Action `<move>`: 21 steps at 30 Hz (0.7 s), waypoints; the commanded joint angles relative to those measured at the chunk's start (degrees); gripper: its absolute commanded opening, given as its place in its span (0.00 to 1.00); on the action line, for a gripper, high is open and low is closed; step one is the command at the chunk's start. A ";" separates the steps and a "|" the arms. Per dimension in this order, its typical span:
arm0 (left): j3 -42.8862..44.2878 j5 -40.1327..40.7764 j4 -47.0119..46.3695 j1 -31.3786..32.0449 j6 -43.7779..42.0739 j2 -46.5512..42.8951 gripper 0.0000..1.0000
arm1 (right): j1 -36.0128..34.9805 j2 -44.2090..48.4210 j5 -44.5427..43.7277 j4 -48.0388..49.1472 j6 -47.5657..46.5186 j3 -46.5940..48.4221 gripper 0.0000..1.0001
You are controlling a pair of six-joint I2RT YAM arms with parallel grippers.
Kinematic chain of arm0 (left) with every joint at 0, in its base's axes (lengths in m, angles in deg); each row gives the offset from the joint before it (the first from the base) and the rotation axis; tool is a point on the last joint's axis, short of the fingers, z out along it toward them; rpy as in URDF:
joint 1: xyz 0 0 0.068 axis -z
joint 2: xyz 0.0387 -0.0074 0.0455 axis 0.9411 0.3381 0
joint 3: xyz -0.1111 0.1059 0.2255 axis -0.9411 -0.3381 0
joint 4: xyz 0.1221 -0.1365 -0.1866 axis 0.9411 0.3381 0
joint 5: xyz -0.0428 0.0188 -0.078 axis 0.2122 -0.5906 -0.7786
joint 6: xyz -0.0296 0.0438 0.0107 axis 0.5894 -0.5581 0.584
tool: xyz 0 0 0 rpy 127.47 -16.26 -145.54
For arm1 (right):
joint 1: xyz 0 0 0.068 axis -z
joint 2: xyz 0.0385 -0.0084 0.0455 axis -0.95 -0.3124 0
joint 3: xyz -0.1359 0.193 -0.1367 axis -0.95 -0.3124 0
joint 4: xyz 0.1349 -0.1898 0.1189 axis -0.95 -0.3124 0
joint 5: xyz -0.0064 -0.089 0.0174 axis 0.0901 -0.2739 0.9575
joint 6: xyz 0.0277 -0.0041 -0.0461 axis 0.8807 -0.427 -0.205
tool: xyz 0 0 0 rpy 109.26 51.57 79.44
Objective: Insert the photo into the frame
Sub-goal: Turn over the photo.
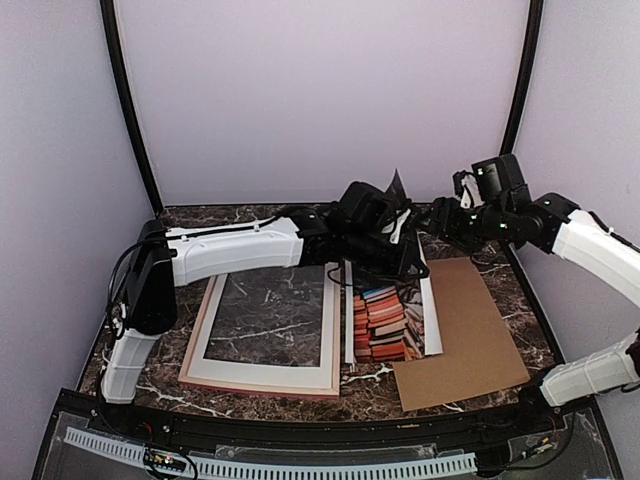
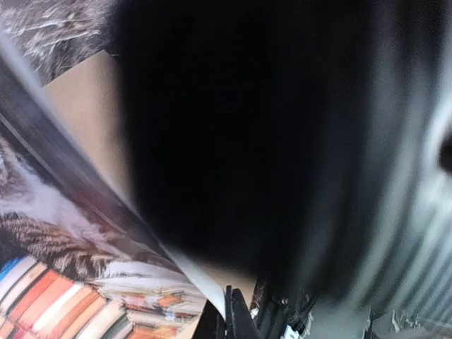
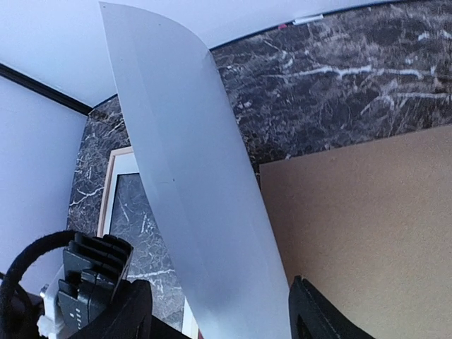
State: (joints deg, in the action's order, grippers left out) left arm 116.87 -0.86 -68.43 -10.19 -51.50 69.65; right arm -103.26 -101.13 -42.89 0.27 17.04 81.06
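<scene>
Photo [image 1: 385, 325] upright, curled, just right of frame [image 1: 196, 345], lower edge on desk [image 1: 230, 215]. Left jaws pinch it midway up right edge; right jaws wide, sheet between, ungripped. Risk: w/ single pinch, print may flop, crease, miss frame.

The photo [image 1: 385, 320] is showing orange and red book spines and grey striped fur, while the frame [image 1: 260, 391] is showing salmon pink around a cream-white mat [image 1: 270, 375], beside a plain brown board [image 1: 470, 340] on the black, white-veined marble table [image 1: 250, 215].
</scene>
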 commanded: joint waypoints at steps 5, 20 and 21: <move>8.34 -13.59 21.12 -3.26 -10.89 -15.33 0.00 | 5.91 4.87 -4.28 -8.71 -7.82 9.88 0.72; -47.38 -17.34 32.91 -39.21 -18.56 -48.59 0.00 | 9.27 -0.13 2.31 -2.13 -8.65 1.18 0.72; -49.51 -17.38 33.54 -40.45 -19.41 -47.99 0.00 | 9.31 -0.40 2.55 -1.80 -8.69 0.58 0.72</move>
State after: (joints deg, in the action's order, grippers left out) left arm 75.19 -16.05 -41.53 -46.91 -65.01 18.81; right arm -94.47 -100.56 -42.43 -5.61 9.17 83.47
